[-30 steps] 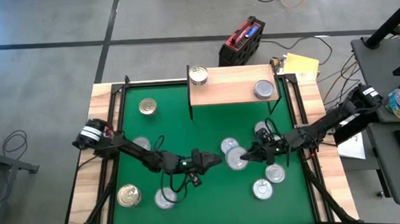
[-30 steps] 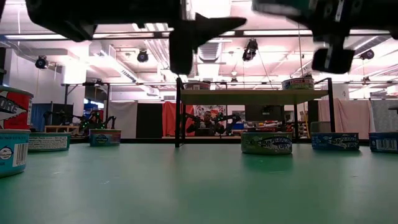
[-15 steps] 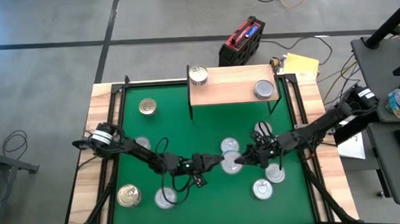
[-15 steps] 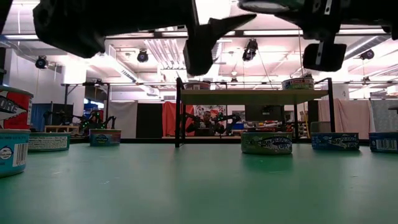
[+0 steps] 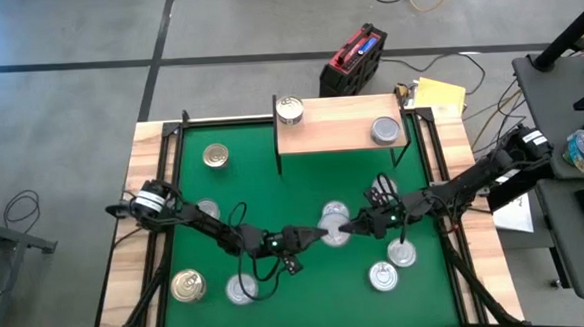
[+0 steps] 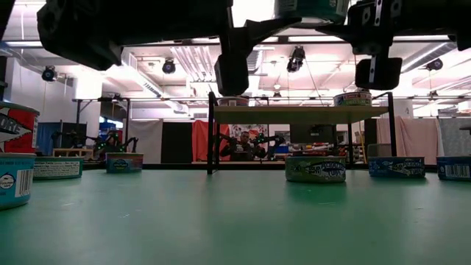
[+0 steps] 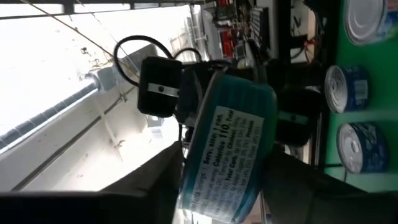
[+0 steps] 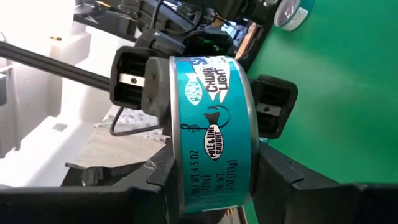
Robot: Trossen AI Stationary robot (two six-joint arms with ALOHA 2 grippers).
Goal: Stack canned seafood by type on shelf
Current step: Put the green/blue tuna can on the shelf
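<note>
A teal-labelled can [image 8: 208, 134] (lifted over the green mat [image 5: 303, 183]) sits clamped in our right gripper [image 5: 360, 223]; our left gripper [image 5: 311, 234] brackets it too.

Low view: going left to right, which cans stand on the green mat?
Teal can at left edge, white-labelled can, small blue can, green-labelled can, blue can, can at right edge.

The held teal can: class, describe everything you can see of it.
The teal can is a short round tin with a silver lid and a teal label printed "Chunk Light" beside a fish-and-hook drawing. It hangs in mid-air over the middle of the green mat, on no surface. The right end effector grips its sides, and the left end effector has its fingers around it too, as in a handover.
</note>
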